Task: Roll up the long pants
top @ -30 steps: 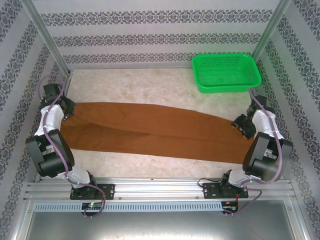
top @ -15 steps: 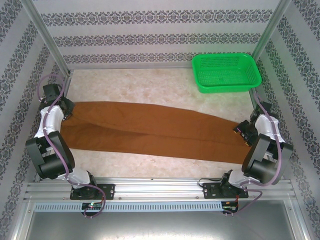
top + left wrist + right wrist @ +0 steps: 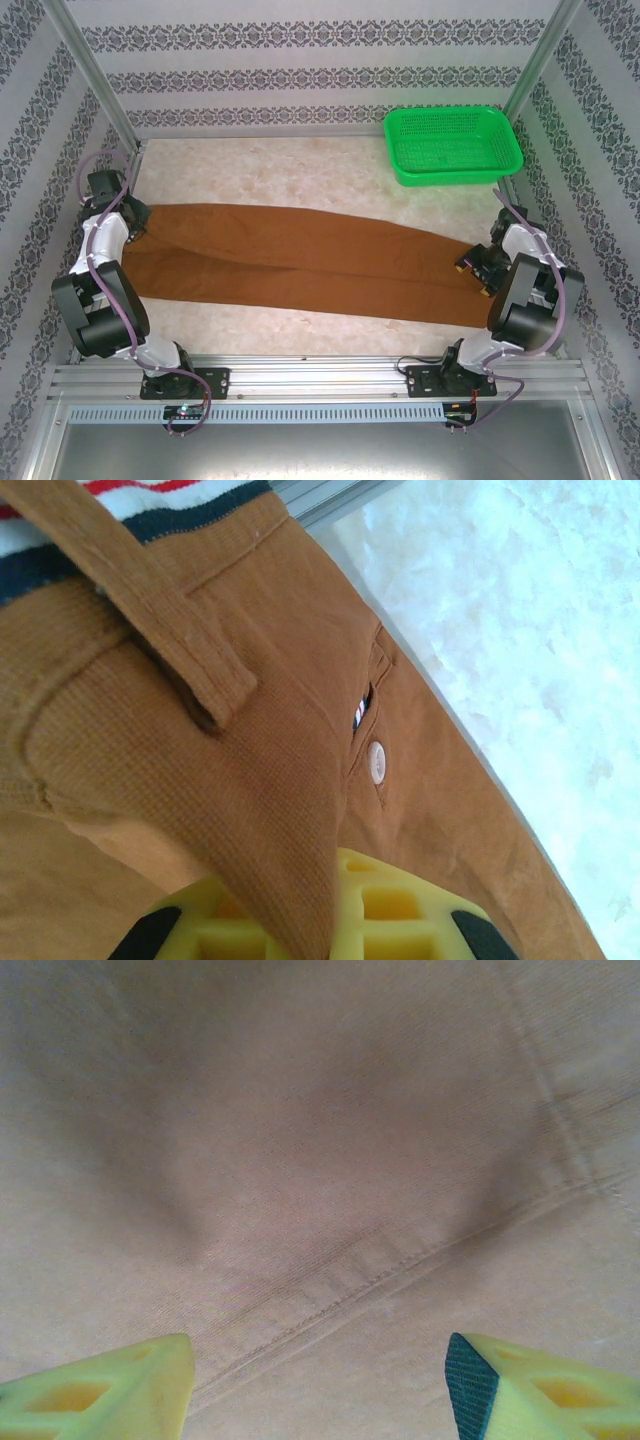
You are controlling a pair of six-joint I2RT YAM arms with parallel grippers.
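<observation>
Your right gripper [image 3: 473, 268] shifted inward, jaws parted; left gripper [image 3: 312, 922] pinched the pants [image 3: 300, 262]. Slack cloth could skew your roll.

The long pants [image 3: 300, 260] lie unrolled and stretched out flat across the table [image 3: 300, 170], waist at the left edge and leg ends at the right, running slightly toward the near side as they go right. They are plain rust-brown cloth with a fine ribbed weave. The two legs lie side by side, touching along their length, a dark seam line between them. At the waistband [image 3: 60, 540] the inner lining shows stripes – white, red and dark blue – and a belt loop [image 3: 150, 610] crosses it at a slant. A small pale button [image 3: 376, 761] sits beside a pocket slit, and a fold of cloth nearby stands up in a ridge. A stitched hem [image 3: 380, 1275] lies flat at the leg end.
</observation>
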